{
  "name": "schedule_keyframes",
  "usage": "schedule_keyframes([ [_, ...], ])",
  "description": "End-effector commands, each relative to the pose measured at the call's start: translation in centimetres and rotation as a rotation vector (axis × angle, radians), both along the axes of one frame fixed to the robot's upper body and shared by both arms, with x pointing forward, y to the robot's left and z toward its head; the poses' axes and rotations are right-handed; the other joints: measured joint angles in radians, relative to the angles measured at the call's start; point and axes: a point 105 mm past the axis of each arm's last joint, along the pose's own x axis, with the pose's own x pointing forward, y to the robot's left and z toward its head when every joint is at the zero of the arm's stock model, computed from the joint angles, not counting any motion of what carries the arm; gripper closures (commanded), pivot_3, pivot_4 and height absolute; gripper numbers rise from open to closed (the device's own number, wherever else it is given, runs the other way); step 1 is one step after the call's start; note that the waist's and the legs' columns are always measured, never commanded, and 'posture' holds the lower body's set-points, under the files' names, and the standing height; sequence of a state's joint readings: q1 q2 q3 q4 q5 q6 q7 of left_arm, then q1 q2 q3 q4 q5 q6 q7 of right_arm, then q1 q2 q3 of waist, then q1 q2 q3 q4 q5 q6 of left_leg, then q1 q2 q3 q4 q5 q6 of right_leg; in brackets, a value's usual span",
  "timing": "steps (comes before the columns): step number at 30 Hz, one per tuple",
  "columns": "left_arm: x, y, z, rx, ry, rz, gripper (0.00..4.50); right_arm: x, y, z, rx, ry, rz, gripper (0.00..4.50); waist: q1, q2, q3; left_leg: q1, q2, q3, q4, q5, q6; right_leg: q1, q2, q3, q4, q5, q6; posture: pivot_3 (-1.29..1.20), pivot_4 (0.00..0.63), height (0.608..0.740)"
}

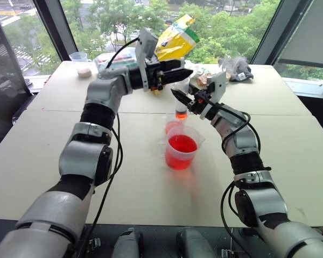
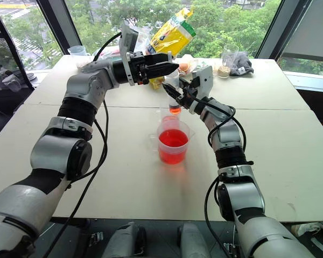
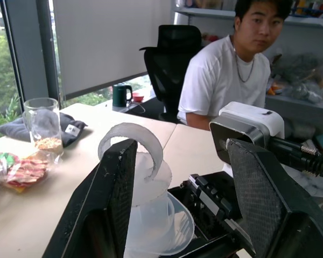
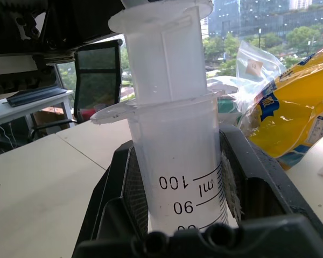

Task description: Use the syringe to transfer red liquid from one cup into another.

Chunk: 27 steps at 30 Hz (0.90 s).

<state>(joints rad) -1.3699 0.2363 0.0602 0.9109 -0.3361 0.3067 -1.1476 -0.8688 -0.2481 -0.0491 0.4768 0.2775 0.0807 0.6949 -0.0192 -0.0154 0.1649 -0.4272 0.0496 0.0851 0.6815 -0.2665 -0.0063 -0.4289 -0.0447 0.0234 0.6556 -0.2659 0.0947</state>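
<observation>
Pale, matte tabletop (image 1: 290,145) is spreading out under your arms, with tall windows and green trees standing behind it. Nearest you, the wide clear spouted cup (image 1: 181,152) is sitting on the table, glowing with translucent red liquid (image 1: 182,144). Just behind it and touching or nearly so, the narrower clear cup (image 1: 171,126) is showing a little red at its base. Above that narrow cup, your right gripper (image 1: 189,103) is clamping the syringe (image 1: 181,105) by its clear ribbed barrel, upright, orange tip pointing down, a band of red showing low in the barrel. In the right wrist view the black textured pads are pressing both sides of the barrel at the printed scale marks. Your left gripper (image 1: 177,71) is reaching across at the white plunger top (image 3: 142,161); its fingers are standing apart on either side of the plunger's ring, and you cannot tell whether they are touching it. Farther back, a yellow bag (image 1: 175,37), a dark cloth (image 1: 239,69) and a clear cup with beige grains (image 1: 81,63) are crowding the far edge. A seated person (image 3: 231,80) is watching from beyond the table.
</observation>
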Motion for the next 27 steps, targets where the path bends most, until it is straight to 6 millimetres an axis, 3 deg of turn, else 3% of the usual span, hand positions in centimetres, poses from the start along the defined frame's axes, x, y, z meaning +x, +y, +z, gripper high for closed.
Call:
schedule_keyframes([
  [1,-0.2,-0.3,1.4,-0.017,-0.041,-0.009,3.52,-0.7,0.4,2.6,0.009,-0.099,0.020,3.03,-0.002,0.000,0.000,0.000,0.000,0.000,0.000,0.000,0.000,0.000,0.000,0.000,0.000,0.000,0.000,0.00,0.150,0.740],
  [3,-0.2,-0.3,1.3,-0.018,-0.041,-0.010,4.47,-0.7,0.4,2.6,0.008,-0.100,0.021,3.03,-0.001,0.000,0.000,0.000,0.000,0.000,0.000,0.000,0.000,0.000,0.000,0.000,0.000,0.000,0.000,0.00,0.150,0.740],
  [10,-0.2,-0.4,0.6,0.004,-0.035,-0.017,4.47,-0.7,0.3,3.1,0.005,-0.116,0.019,3.03,0.000,0.000,0.000,0.000,0.000,0.000,0.000,0.000,0.000,0.000,0.000,0.000,0.000,0.000,0.000,0.00,0.150,0.740],
  [27,-0.5,-1.2,-3.1,0.081,0.004,-0.051,4.47,-1.9,0.8,6.9,0.059,-0.191,0.046,3.03,0.000,0.000,0.000,0.000,0.000,0.000,0.000,0.000,0.000,0.000,0.000,0.000,0.000,0.000,0.000,0.00,0.150,0.740],
])
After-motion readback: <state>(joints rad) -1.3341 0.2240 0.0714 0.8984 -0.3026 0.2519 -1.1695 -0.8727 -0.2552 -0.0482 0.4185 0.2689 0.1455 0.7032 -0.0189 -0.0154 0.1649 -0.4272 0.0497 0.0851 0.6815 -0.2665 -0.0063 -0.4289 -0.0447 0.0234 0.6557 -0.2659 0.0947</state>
